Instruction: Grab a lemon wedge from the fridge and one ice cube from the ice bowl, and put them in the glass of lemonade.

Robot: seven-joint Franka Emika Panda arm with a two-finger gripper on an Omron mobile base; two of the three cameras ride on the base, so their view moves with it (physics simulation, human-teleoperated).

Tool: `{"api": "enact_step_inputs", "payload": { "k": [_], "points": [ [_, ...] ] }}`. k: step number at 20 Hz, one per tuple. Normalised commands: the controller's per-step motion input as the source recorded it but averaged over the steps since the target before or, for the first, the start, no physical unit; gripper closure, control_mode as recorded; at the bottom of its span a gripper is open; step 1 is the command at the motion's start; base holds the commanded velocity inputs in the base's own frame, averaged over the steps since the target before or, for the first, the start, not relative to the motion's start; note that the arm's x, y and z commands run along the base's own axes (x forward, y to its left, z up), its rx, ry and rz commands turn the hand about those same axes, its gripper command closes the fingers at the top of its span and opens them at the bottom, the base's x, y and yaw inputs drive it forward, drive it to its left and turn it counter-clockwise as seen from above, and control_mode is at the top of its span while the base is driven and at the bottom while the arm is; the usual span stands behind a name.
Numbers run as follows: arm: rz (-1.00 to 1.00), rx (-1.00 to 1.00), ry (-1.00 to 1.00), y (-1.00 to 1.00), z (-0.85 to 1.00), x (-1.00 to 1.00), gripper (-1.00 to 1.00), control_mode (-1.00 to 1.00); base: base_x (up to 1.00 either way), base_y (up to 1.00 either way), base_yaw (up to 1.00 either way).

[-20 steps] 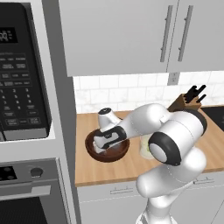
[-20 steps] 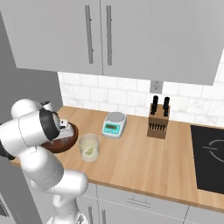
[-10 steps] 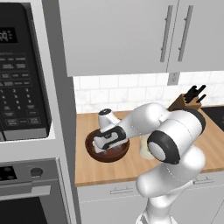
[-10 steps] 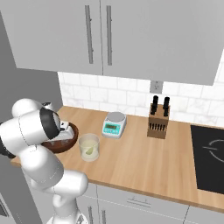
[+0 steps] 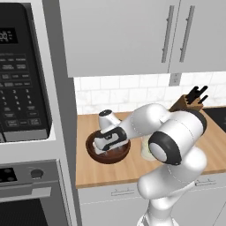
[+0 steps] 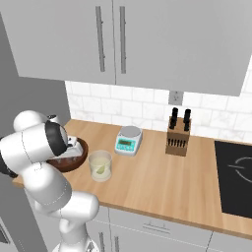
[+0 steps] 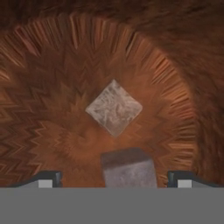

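The ice bowl (image 5: 115, 156) is a wide dark brown wooden bowl at the counter's left end, also seen as the ice bowl (image 6: 81, 150) from the right. My gripper (image 5: 102, 148) reaches down into it, open. In the hand view two ice cubes lie on the bowl's floor (image 7: 52, 109): one ice cube (image 7: 114, 107) at the centre, and a nearer ice cube (image 7: 129, 168) between the open gripper (image 7: 113, 179) tips, untouched. The glass of lemonade (image 6: 100, 166) stands just right of the bowl. A small pale curved shape in it looks like the lemon wedge (image 6: 101, 170). The fridge is out of view.
A kitchen scale (image 6: 128, 140) and a knife block (image 6: 178, 135) stand near the tiled wall. A black cooktop (image 6: 236, 177) lies at the right. The microwave (image 5: 22, 75) and oven (image 5: 26, 194) column borders the counter on the left. Cabinets hang overhead.
The hand has sunk slightly deeper into the bowl. The bowl, glass and other things have not moved.
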Motion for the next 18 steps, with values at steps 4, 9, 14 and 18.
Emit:
{"api": "enact_step_inputs", "payload": {
  "k": [4,9,14,18],
  "points": [
    [0.00,0.00,0.00,0.00,0.00,-0.02,1.00,-1.00,0.00,0.00,0.00],
    [0.00,0.00,0.00,0.00,0.00,0.00,1.00,-1.00,0.00,0.00,0.00],
    [0.00,0.00,0.00,0.00,0.00,-0.01,1.00,-1.00,0.00,0.00,0.00],
    [0.00,0.00,0.00,0.00,0.04,-0.08,1.00,-1.00,0.00,0.00,0.00]
  ]
}}
